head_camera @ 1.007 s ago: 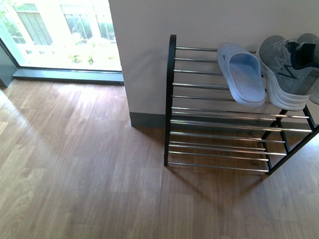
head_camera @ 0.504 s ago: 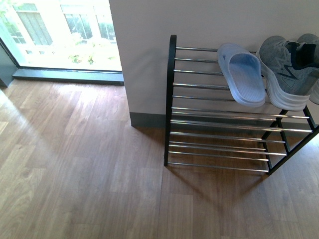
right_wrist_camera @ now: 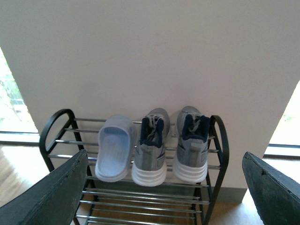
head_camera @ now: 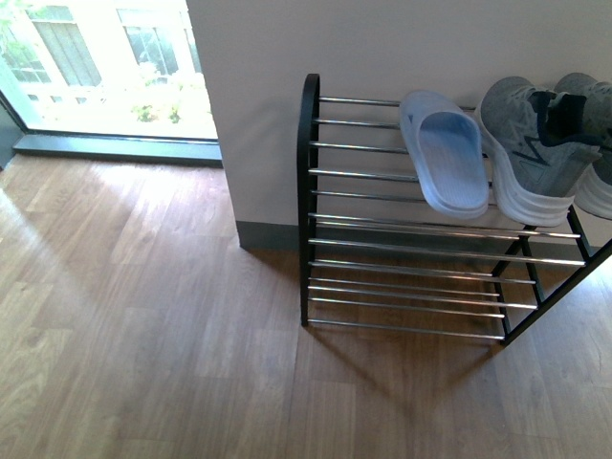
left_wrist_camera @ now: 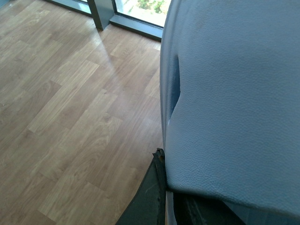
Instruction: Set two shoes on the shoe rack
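Rack [right_wrist_camera: 61, 123] top tier: blue slide [right_wrist_camera: 114, 147] at left end, two grey sneakers [right_wrist_camera: 149, 150] beside it.
Left fingers [left_wrist_camera: 154, 197]: pinching second blue slide [left_wrist_camera: 234, 93].
Right fingers [right_wrist_camera: 159, 197]: spread, empty.

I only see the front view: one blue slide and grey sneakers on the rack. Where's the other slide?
Observer: A light blue slide fills the left wrist view, close against the camera, over the wood floor.
Operator: Is the sneaker at my right edge whole?
Observer: Yes; the right wrist view shows both grey sneakers side by side on the top tier.
Operator: And the right arm?
Observer: The right gripper is open and empty, facing the shoe rack.
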Tool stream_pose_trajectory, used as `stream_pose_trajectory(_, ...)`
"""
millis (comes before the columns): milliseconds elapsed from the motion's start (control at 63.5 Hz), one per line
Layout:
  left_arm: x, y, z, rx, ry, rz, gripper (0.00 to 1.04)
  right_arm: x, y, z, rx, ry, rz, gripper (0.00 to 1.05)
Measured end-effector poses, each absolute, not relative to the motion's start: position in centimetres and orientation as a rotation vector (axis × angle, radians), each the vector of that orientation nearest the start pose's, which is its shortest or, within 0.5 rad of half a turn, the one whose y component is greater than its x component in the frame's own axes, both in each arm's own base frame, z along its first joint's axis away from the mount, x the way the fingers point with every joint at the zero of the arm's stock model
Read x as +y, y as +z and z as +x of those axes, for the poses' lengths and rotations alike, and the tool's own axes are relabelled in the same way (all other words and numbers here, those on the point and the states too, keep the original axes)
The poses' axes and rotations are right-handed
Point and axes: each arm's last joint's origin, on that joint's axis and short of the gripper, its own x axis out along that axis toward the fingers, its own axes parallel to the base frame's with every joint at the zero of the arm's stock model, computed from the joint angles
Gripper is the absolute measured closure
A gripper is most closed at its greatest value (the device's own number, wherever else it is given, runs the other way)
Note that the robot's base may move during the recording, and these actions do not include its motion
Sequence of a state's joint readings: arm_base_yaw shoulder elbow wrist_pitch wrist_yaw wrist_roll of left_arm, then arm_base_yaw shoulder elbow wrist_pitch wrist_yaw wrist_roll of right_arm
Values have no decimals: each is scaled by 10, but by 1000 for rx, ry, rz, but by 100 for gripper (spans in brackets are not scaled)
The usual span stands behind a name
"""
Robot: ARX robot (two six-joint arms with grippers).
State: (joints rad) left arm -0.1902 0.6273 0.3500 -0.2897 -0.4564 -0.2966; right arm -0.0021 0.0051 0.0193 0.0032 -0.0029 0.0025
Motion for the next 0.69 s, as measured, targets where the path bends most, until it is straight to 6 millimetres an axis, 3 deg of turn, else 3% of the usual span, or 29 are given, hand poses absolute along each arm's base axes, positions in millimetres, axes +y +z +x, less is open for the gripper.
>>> stream_pose_trajectory(693,-14,199,139,482,326,-102,103,0,170,97,-16,-4,2,9)
